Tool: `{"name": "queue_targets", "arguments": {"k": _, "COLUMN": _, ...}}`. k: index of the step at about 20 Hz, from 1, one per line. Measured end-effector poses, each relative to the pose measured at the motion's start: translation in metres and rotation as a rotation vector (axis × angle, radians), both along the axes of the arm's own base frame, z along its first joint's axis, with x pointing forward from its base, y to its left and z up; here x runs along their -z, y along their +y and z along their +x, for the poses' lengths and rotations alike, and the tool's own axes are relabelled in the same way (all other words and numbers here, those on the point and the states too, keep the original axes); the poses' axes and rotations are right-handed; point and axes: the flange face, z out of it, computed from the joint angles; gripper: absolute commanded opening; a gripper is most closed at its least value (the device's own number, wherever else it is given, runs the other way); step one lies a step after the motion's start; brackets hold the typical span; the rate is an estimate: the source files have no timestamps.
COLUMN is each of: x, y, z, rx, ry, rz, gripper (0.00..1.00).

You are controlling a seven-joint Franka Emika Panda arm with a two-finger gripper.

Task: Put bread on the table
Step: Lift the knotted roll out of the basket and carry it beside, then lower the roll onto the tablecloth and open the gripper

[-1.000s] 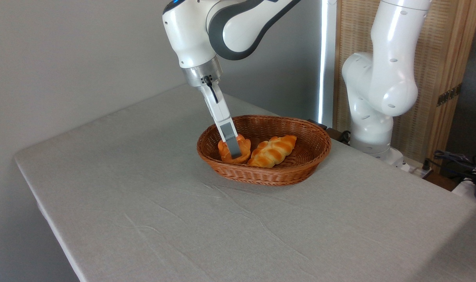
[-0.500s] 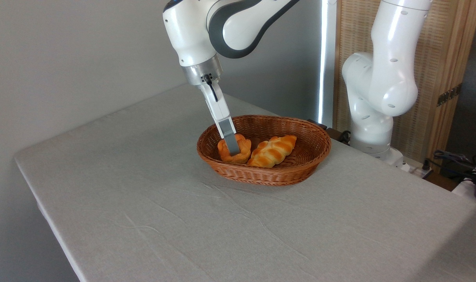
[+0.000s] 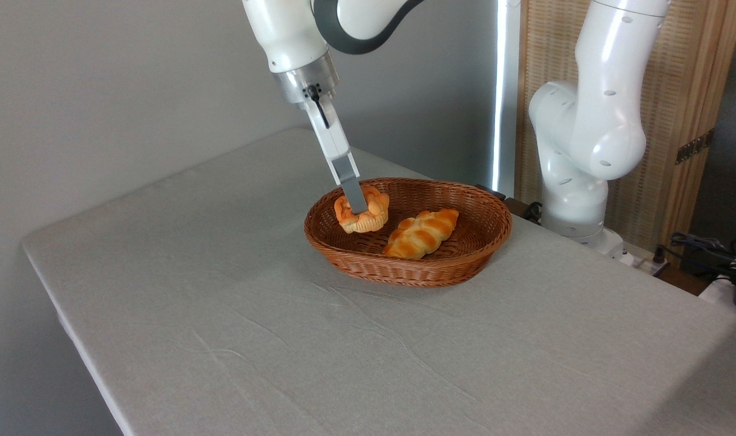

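Up from the basket floor comes the bread (image 3: 362, 213), which a second ago sat low beside the braided loaf (image 3: 420, 234) and now hangs about level with the wicker rim, its paler underside showing. Along with it the arm's wrist (image 3: 301, 82) has climbed and drifted a little left in the picture. From where I stand, the gripper (image 3: 359, 208) is pinched on the bun from above: one grey finger (image 3: 348, 181) runs down across its front face, and the other finger is hidden behind it, so I judge the hold from the bun hanging clear of any support. It hangs straight under the fingertips, tipped slightly, over the left end of the basket (image 3: 408, 266) and apart from the loaf, which lies untouched on a diagonal in the middle of the basket. What matters for the coming move, as I read it, is that the bun is barely above the near-left rim, while the bare cloth of the table (image 3: 223, 290) spreads out to the left and toward the front; a little more height looks wise before it is carried sideways over the wicker. Overhead, the forearm leans in from the upper left, with the long fingers slanting down and to the right into the basket.
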Motion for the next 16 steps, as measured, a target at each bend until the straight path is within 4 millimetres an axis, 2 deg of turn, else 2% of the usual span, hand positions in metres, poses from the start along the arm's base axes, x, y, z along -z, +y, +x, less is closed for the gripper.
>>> {"name": "queue_targets", "arguments": {"k": 2, "x": -0.019, "y": 0.010, "z": 0.010, "rx": -0.016, "ry": -0.019, "rz": -0.019, "gripper": 0.20}}
{"name": "queue_targets", "arguments": {"k": 6, "x": -0.068, "y": 0.054, "z": 0.046, "rx": -0.090, "ry": -0.123, "rz": -0.092, "gripper": 0.26}}
{"name": "queue_targets", "arguments": {"k": 8, "x": -0.081, "y": 0.062, "z": 0.066, "rx": -0.102, "ry": -0.224, "rz": -0.106, "gripper": 0.33}}
{"name": "queue_targets", "arguments": {"k": 11, "x": -0.068, "y": 0.056, "z": 0.091, "rx": -0.067, "ry": -0.322, "rz": -0.065, "gripper": 0.42}}
{"name": "queue_targets", "arguments": {"k": 13, "x": -0.043, "y": 0.044, "z": 0.111, "rx": -0.043, "ry": -0.355, "rz": -0.055, "gripper": 0.62}}
{"name": "queue_targets", "arguments": {"k": 16, "x": -0.009, "y": 0.031, "z": 0.126, "rx": -0.025, "ry": -0.337, "rz": -0.040, "gripper": 0.99}}
